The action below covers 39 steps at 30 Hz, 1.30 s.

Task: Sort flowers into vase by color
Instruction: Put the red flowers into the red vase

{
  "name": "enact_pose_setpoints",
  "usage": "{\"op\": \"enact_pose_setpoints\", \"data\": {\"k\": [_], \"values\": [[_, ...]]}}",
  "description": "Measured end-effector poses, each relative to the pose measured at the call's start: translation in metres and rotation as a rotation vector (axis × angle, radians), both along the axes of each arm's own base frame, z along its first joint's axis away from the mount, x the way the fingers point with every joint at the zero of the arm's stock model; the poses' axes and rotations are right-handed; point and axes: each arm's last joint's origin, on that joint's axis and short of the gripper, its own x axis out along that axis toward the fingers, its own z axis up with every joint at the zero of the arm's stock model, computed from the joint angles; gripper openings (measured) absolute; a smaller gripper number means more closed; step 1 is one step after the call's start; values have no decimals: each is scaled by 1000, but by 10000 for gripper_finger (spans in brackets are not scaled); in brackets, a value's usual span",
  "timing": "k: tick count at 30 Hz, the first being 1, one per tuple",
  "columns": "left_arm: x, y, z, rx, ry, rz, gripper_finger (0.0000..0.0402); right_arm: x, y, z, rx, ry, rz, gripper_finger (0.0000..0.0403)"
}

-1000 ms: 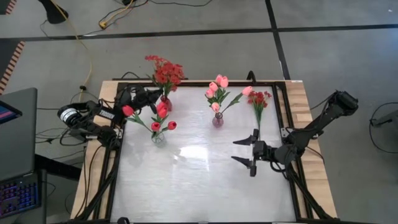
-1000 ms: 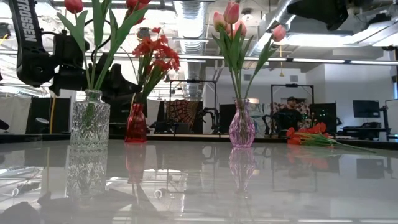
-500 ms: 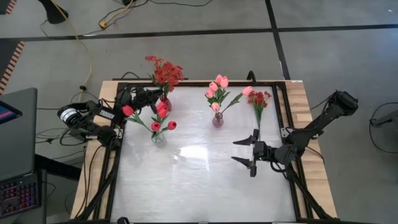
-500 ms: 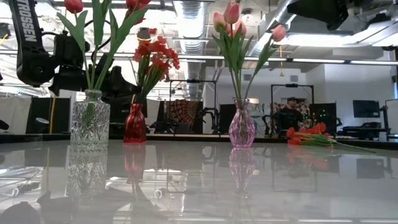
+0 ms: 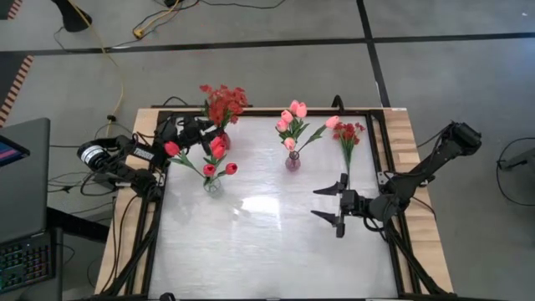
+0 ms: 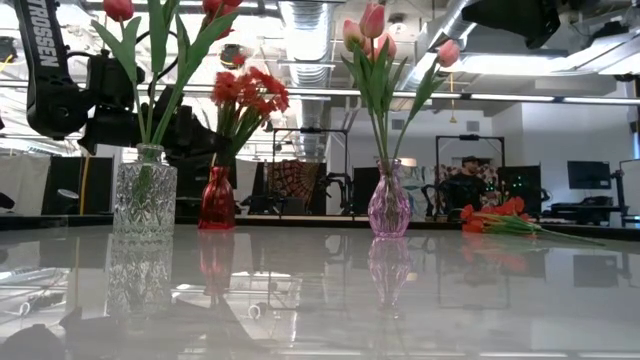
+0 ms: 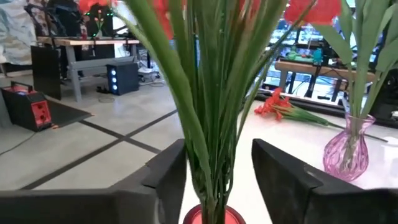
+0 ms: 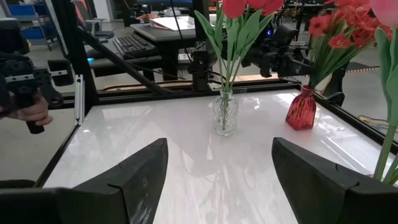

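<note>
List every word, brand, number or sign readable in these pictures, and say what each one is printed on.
"TROSSEN": white letters, first one cut off, running down the dark robot arm at the low view's left edge.
Laptop screen in the high view: content too small to read.
Nothing else is legible.

Left gripper point(image 5: 203, 132): at the table's far left, fingers parted. Right gripper point(image 5: 341, 205): high over the table's right side, fingers spread wide.

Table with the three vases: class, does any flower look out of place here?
Yes. One red spray lies flat on the table to the right of the pink vase, in no vase. The other flowers stand upright in vases.
</note>
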Motion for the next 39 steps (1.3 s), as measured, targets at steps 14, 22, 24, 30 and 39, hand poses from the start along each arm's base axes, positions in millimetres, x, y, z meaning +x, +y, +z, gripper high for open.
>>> {"op": "enact_pose_setpoints", "data": {"k": [14,22,24,30,39], "values": [[0,0,-4,-42,49,-2,241,-1,0,-2,30,15,-5,313],[7,9,9,-181,270,-11,242,2,-9,-11,103,66,-69,313],[6,8,20,-174,307,-19,242,3,-12,-12,120,77,-93,313],[-5,-4,53,-149,430,14,242,6,-23,-18,139,119,-149,313],[-26,-25,77,-262,495,143,241,5,-50,-13,298,397,-297,313]]}}
